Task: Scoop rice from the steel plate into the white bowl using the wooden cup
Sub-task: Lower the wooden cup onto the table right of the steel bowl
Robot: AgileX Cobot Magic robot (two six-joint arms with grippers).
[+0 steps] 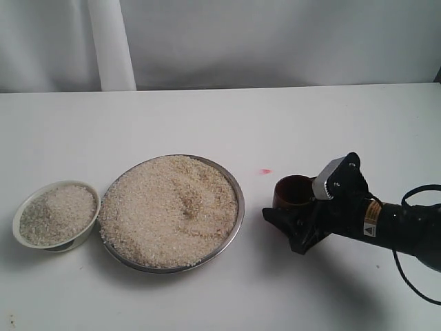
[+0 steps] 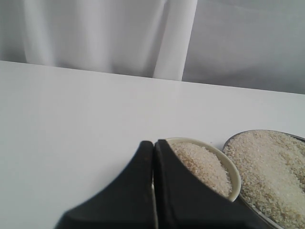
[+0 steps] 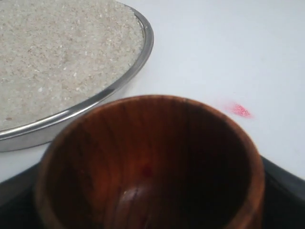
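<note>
Small glossy reddish-brown wooden cup point(image 1: 291, 187), toward white table's point(image 1: 207, 117) right edge: likely light, rigid, slick. Clamped across belly by right gripper point(image 1: 295, 204).

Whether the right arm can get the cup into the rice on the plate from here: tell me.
Probably yes. The right gripper looks closed around the empty cup, right beside the plate, with only bare table between them. Nothing stands between it and the rice.
</note>
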